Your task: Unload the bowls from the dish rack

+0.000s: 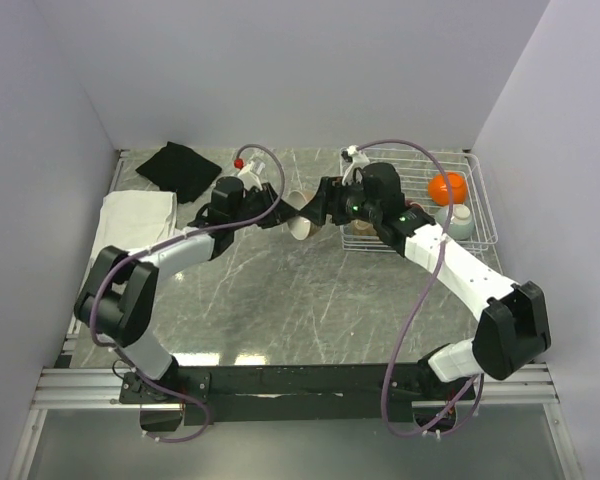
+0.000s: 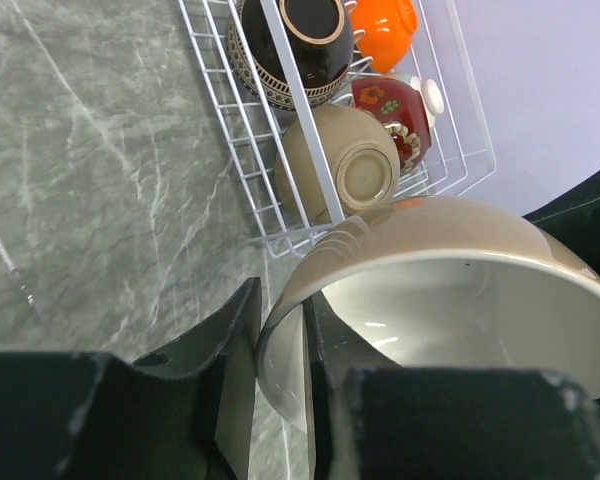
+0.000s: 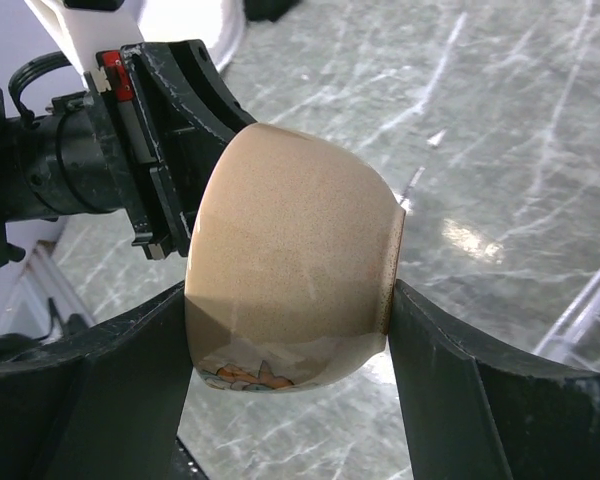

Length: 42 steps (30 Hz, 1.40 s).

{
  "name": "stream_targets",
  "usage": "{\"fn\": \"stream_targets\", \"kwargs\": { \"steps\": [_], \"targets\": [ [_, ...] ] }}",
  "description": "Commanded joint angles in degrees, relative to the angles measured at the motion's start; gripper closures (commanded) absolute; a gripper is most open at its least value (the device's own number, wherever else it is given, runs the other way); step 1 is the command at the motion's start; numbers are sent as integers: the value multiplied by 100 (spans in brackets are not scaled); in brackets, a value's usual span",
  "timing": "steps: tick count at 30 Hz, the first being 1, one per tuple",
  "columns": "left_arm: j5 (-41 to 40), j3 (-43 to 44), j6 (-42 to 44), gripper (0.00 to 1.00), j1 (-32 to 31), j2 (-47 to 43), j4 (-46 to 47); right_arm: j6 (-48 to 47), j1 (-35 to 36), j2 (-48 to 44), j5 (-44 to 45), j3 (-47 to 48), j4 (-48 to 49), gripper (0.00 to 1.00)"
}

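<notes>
Beige bowl (image 1: 299, 228) is off the desk (image 1: 280, 300), just L of dish rack (image 1: 482, 205). L pincer (image 2: 280, 325) is clenched on the bowl's rim, 1 finger inside, 1 outside. R pincer (image 3: 290, 305) is clenched across the bowl, rim side to foot. Rack holds orange bowl (image 1: 447, 187), black bowl (image 2: 300, 45), tan bowl (image 2: 345, 165), red floral bowl (image 2: 398, 115).

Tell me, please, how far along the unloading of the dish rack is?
I see no bowl set down yet. In hand: a beige bowl, clamped by both the left gripper and the right gripper beside the dish rack. Left: at least a black bowl, orange bowl, red floral bowl and tan bowl sit in the rack.
</notes>
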Motion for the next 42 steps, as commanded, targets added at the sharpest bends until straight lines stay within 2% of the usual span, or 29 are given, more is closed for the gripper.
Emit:
{"fn": "stream_targets", "kwargs": {
  "steps": [1,2,3,6,7,11,16,22,28,37,42],
  "targets": [
    [-588,2,469,99,-44,-695,-373,39,51,-411,-16,-184,620,45],
    [-658,-15,609,99,-35,-853,-618,57,51,-481,10,-245,768,36],
    [-754,-24,672,99,-18,-933,-725,66,51,-525,19,-307,795,21],
    [-1010,-121,891,99,44,-1310,-1103,92,16,-701,89,-553,927,4],
    [-1062,-156,944,99,70,-1398,-1174,92,7,-727,98,-667,945,1],
    [-1046,-366,1006,99,290,-1864,-1455,66,-36,-868,45,-905,1067,0],
    [-1229,-315,1024,99,615,-2006,-2077,57,-54,-991,159,-1090,1033,0],
    [-2248,343,1050,99,888,-1743,-3089,-233,-54,-1272,702,-1029,403,0],
    [-2812,1205,1076,99,1116,-987,-4144,-382,-54,-1623,1214,-984,-433,0],
    [-2426,2698,1181,99,1599,822,-5067,-444,-63,-2133,1776,-1248,-980,0],
    [-2162,3298,1243,99,1749,1483,-5384,-453,-54,-2204,1917,-1301,-1173,0]
  ]
}}
